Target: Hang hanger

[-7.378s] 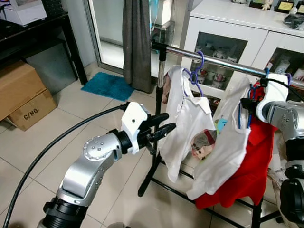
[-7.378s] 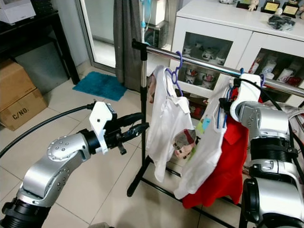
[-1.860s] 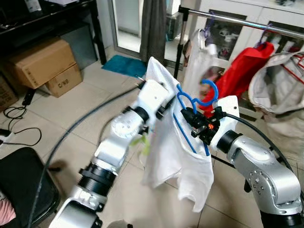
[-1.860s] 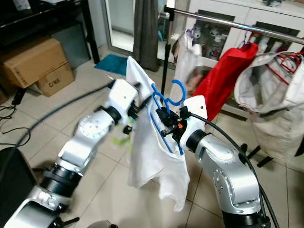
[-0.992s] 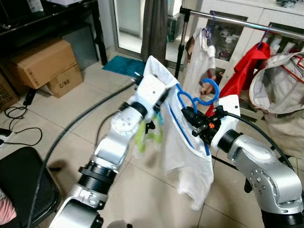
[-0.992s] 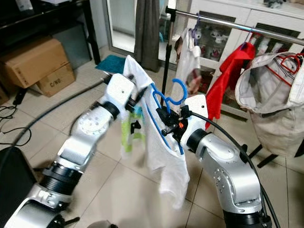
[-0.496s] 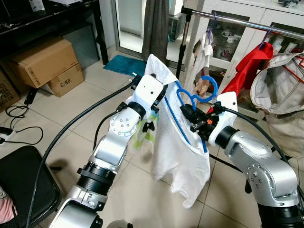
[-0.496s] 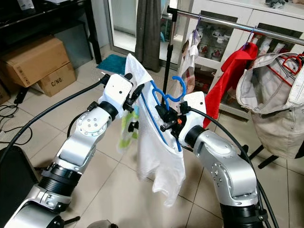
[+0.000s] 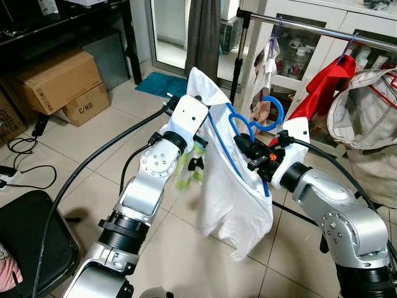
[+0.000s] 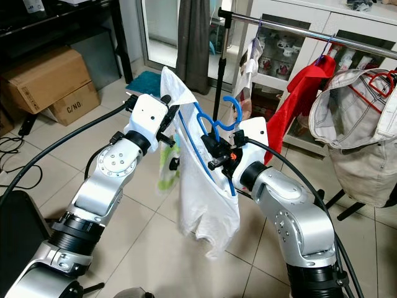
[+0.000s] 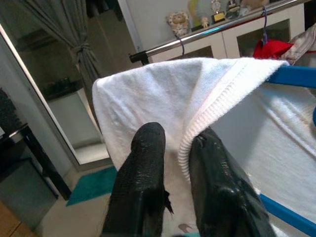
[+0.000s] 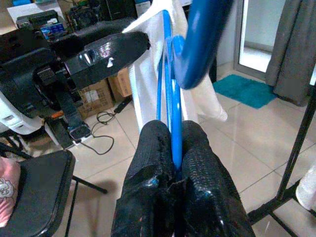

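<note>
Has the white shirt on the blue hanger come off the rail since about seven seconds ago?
Yes. The white shirt hung on the rail then; now the right gripper holds it, on the blue hanger, out in front of the rack, away from the red garment.

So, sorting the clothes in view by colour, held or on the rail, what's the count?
White: 2, the white shirt on the blue plastic hanger and the white printed shirt on the metal rail
Red: 1, the red garment on the rail
Total: 3
</note>
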You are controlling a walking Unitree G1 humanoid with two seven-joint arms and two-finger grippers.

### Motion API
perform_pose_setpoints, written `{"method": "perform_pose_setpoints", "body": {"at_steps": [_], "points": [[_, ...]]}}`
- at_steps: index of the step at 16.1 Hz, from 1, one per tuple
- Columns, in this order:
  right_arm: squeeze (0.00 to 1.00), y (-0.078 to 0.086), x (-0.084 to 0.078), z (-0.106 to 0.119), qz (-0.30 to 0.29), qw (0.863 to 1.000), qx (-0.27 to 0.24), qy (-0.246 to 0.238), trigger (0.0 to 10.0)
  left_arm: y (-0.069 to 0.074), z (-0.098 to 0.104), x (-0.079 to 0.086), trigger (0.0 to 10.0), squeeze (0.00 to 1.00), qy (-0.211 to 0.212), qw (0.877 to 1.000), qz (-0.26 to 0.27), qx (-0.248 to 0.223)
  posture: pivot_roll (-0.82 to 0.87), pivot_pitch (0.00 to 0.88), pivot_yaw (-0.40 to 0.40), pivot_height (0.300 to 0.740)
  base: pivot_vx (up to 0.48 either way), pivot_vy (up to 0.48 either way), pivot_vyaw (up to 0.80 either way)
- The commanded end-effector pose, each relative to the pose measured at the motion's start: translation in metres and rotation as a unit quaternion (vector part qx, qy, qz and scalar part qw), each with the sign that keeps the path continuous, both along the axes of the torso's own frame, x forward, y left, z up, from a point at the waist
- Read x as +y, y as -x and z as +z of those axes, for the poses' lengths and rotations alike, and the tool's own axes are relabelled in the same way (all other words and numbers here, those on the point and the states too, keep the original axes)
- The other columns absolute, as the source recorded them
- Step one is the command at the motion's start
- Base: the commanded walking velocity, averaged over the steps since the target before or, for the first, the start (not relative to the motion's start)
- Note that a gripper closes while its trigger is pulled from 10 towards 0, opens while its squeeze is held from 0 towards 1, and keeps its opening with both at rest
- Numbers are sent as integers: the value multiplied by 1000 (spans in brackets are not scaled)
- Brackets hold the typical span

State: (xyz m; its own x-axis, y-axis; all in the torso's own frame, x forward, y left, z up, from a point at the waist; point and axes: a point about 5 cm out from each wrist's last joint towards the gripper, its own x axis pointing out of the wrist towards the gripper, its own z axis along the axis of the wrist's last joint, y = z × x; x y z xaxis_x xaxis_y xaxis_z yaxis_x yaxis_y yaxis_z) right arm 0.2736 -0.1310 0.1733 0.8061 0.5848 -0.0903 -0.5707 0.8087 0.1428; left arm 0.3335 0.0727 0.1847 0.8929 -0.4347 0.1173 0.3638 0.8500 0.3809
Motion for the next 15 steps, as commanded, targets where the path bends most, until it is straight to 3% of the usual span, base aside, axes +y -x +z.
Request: {"method": "perform_pose_setpoints", "body": {"at_steps": [1,8,15], "points": [[0,-2,-2,5,-6,1000,-9,-1,0,-4,5,2,0,0,0,1000,8,-9,-36,0,-16,740,0,0,0],[0,-4,-12,1,-36,999,9,7,0,-6,7,5,0,0,7,1000,7,-10,-35,0,-10,740,0,0,0],[0,2,-8,-4,-6,995,-15,95,0,-9,20,8,0,0,32,999,3,-19,-38,0,-1,740,0,0,0]]}}
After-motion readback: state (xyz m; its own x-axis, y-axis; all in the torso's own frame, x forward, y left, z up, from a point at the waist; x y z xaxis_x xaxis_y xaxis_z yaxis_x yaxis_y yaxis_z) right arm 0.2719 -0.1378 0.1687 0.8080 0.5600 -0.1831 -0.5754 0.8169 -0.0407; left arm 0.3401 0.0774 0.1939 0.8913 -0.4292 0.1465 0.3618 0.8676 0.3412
